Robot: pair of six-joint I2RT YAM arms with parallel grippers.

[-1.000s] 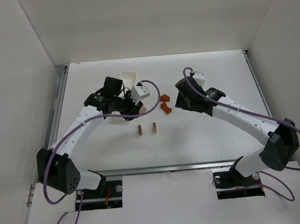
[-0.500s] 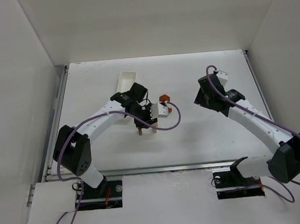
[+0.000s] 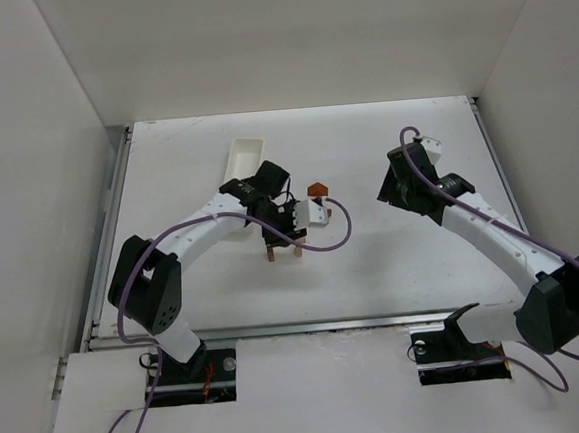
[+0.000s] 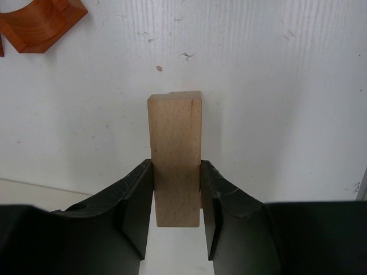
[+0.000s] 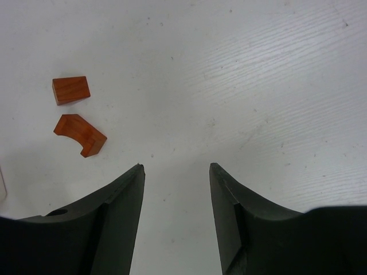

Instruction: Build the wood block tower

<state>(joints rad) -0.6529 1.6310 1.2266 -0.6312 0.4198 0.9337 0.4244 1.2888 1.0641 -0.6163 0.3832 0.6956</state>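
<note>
Left wrist: left hand [image 4: 176, 175] clamped on tan block [image 4: 175, 134]; right hand [image 5: 176, 172] spread, well apart from orange arch [image 5: 79, 134].

Matt grained tan wood block [image 4: 175, 154]; satin orange-red piece [image 4: 43, 31]; scuffed white table [image 4: 275, 86]

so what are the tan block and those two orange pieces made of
Tan block: looks like raw light wood, matte, with fine grain flecks. Orange wedge and orange arch: probably wood too, stained orange-red; faint grain lines show through.
</note>
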